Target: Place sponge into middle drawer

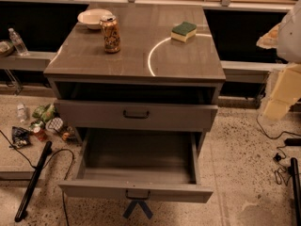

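Note:
The sponge (183, 31), pale yellow with a dark green top, lies on the grey cabinet top (136, 60) at the back right. The middle drawer (136, 191), the lower of the two, is pulled wide open and nothing lies in it. The upper drawer (136, 114) with the same dark handle stands slightly out. My gripper (281, 94) shows as a pale shape at the right edge, beside the cabinet, lower than the sponge and well to its right. It touches nothing.
An orange patterned can (110, 33) and a white bowl (92, 18) stand at the back left of the top. Bottles and litter (40, 124) lie on the floor at left, beside a black pole (33, 182). Cables (282, 154) lie at right.

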Motion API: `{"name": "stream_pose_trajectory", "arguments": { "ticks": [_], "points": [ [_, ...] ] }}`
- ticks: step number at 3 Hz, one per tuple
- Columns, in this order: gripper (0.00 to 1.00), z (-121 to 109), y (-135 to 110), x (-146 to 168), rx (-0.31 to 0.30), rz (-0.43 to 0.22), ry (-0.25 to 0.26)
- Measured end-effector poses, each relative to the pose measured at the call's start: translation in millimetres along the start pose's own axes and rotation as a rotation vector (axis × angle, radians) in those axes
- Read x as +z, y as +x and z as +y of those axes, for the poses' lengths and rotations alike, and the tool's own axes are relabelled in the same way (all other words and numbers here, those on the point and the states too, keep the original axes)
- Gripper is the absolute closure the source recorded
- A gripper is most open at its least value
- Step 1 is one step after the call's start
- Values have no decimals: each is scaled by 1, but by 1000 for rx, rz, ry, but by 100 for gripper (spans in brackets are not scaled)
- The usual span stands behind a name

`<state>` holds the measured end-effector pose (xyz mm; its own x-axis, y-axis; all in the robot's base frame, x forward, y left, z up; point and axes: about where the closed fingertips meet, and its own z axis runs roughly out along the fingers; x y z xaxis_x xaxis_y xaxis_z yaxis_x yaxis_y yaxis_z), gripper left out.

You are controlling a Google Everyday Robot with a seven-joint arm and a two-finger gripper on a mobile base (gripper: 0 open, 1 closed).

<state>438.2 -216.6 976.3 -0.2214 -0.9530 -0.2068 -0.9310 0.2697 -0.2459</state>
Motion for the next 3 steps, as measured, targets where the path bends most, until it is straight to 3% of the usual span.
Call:
{"name": "stream_pose_trajectory", "arguments": {
  "ticks": [1,2,3],
  "points": [
    [0,0,0,0,0,0,0],
    [0,-20,-10,4,69,-111,30],
    [0,-88,-46,38,154,-399,82]
  ]
}}
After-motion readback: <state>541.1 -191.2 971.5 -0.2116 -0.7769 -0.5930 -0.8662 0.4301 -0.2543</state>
